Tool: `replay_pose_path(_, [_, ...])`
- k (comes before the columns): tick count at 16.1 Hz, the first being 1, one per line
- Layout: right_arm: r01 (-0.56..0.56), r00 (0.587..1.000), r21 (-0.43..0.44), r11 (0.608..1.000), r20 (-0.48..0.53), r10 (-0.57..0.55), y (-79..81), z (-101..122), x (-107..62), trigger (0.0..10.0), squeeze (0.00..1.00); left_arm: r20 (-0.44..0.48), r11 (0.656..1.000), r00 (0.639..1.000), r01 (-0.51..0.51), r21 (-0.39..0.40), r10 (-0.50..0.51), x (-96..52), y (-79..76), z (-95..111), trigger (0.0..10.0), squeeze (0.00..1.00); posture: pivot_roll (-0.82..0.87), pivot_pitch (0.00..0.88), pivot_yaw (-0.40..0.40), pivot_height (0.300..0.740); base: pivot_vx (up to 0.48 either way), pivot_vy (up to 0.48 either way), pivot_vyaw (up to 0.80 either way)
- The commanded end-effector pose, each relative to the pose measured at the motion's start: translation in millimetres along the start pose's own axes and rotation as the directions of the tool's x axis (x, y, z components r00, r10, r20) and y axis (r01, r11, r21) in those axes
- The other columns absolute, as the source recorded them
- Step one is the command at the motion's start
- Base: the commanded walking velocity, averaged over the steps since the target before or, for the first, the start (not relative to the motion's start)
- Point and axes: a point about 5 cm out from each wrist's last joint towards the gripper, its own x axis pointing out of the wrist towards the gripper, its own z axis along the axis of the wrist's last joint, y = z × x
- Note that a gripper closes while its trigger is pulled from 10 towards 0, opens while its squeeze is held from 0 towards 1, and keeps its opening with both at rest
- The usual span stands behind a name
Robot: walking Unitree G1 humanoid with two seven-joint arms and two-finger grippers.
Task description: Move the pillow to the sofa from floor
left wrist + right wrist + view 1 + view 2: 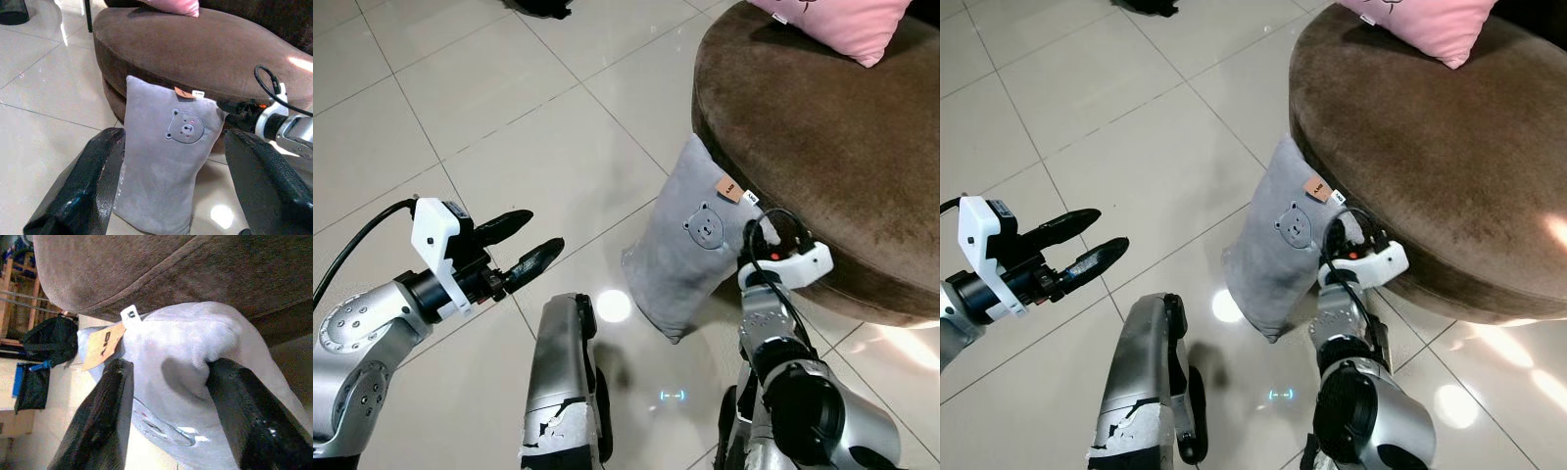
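Note:
A grey pillow (690,264) with a small bear face and an orange tag stands on the tiled floor, leaning against the front of the round brown sofa (822,147). My right gripper (759,235) is at the pillow's upper right corner, right by the sofa's edge. In the right wrist view its two fingers (112,416) press on either side of the bunched grey corner (186,347), shut on it. My left gripper (543,230) hangs open above the floor to the pillow's left, pointing toward it with nothing between its fingers.
A pink pillow (852,24) lies on the back of the sofa seat. A dark object (543,8) sits on the floor at the far edge. My own silver leg (563,382) stands on the glossy tiles just below the pillow.

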Motion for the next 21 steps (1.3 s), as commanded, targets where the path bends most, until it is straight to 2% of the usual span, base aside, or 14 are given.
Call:
replay_pose_path(1, [0.019, 0.999, -0.012, 1.000, -0.033, -0.020, -0.7, -8.6, -2.7, 10.0, 1.00, -0.027, 1.000, 1.000, 0.000, 0.007, 0.000, -5.6, 0.7, -1.0, 10.0, 0.00, 0.34, 0.297, 0.148, 0.510, 0.000, 0.000, 0.00])
replay_pose_path(7, [-0.004, 0.995, -0.111, 0.994, -0.098, -0.007, 9.0, -14.7, 0.2, 10.0, 1.00, -0.039, 0.999, 0.999, -0.033, 0.008, 0.033, -2.2, 1.5, -7.7, 10.0, 0.00, 0.35, 0.311, 0.130, 0.510, 0.000, 0.000, 0.00])
replay_pose_path(9, [-0.003, 0.994, -0.135, 0.991, -0.109, -0.012, 11.8, -17.1, 0.5, 10.0, 1.00, -0.054, 0.999, 0.998, -0.045, -0.005, 0.044, 11.3, -14.5, -17.8, 10.0, 0.00, 0.35, 0.312, 0.128, 0.510, 0.000, 0.000, 0.00])
replay_pose_path(11, [0.006, 0.993, -0.173, 0.985, -0.114, -0.027, 14.6, -19.3, 0.7, 10.0, 1.00, -0.085, 0.997, 0.994, -0.074, 0.010, 0.075, 22.1, -23.0, -19.9, 10.0, 0.00, 0.36, 0.314, 0.128, 0.510, 0.000, 0.000, 0.00])
replay_pose_path(12, [0.009, 0.993, -0.183, 0.983, -0.116, -0.031, 15.4, -20.3, 0.6, 10.0, 0.70, -0.089, 0.997, 0.993, -0.073, 0.017, 0.074, 27.1, -27.9, -19.2, 10.0, 0.00, 0.36, 0.313, 0.128, 0.510, 0.000, 0.000, 0.00])
replay_pose_path(14, [0.009, 0.992, -0.196, 0.981, -0.123, -0.034, 15.9, -23.2, -0.5, 10.0, 0.00, -0.082, 0.997, 0.994, -0.068, 0.025, 0.070, 28.9, -32.8, -15.6, 10.0, 0.00, 0.37, 0.311, 0.128, 0.510, 0.000, 0.000, 0.00])
replay_pose_path(18, [0.075, 0.989, -0.226, 0.971, -0.110, -0.102, 14.1, -27.7, -3.1, 10.0, 0.00, -0.090, 0.996, 0.993, -0.076, 0.043, 0.080, 22.4, -35.9, -7.6, 10.0, 0.00, 0.42, 0.312, 0.145, 0.510, 0.000, 0.000, 0.00])
replay_pose_path(21, [0.112, 0.986, -0.245, 0.963, -0.096, -0.139, 13.4, -31.7, -5.9, 10.0, 0.00, -0.108, 0.994, 0.990, -0.084, 0.065, 0.091, 13.7, -28.2, -1.8, 10.0, 0.00, 0.42, 0.316, 0.159, 0.510, 0.000, 0.000, 0.00])
